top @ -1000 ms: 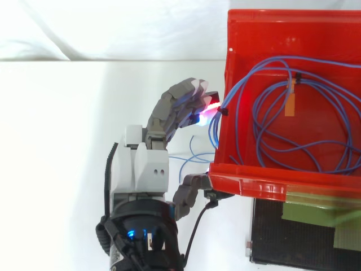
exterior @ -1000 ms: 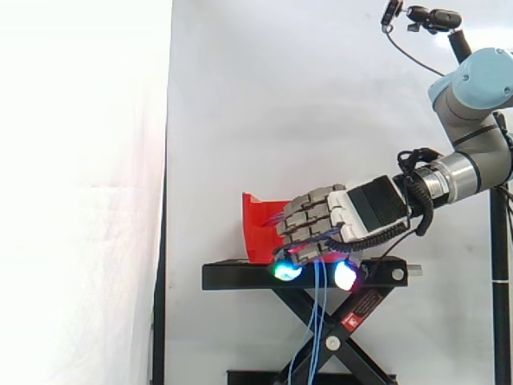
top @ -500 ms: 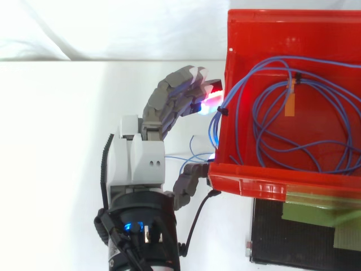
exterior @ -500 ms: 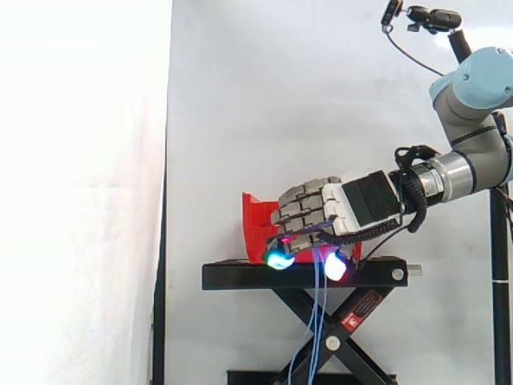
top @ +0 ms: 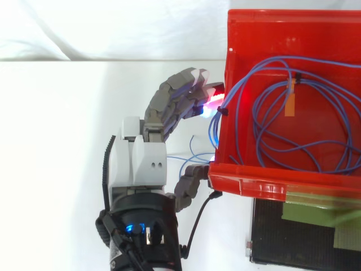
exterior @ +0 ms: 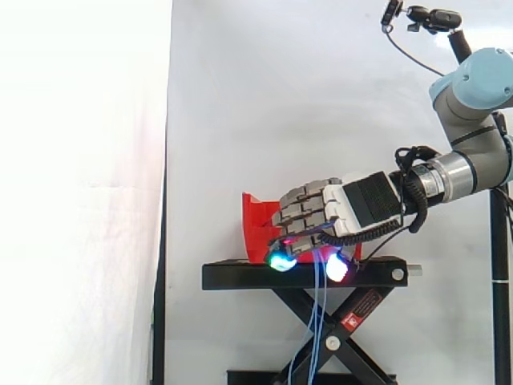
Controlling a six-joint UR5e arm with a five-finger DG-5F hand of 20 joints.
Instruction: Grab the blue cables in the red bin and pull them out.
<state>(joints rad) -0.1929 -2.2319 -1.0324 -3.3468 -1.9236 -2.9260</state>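
Over the last second, a small lift of the grey-and-white robot hand (exterior: pixel 353 210) off the black surface (exterior: pixel 240 275) of the scissor stand, plus a short retreat from the near wall of the red plastic bin (top: pixel 248 183); next to no movement in the last half second. Open round the thin blue cables (top: pixel 218 119) at their spill over the bin's lip, with glowing fingertips (exterior: pixel 280 261) just above the surface and loose strands dropping from under the palm down past the stand. Inside the bin, no visible shift: same wide loops across the floor, same small orange tag (top: pixel 290 105) on one strand, same black tie at the lip. Read as still before the grasp, with the pull not begun and nothing yet dragged out. Almost the whole bundle in the bin, nothing else in there with it. Likely calls for a grasp and a long draw away from the bin, with some risk of strands sliding through the grasp.
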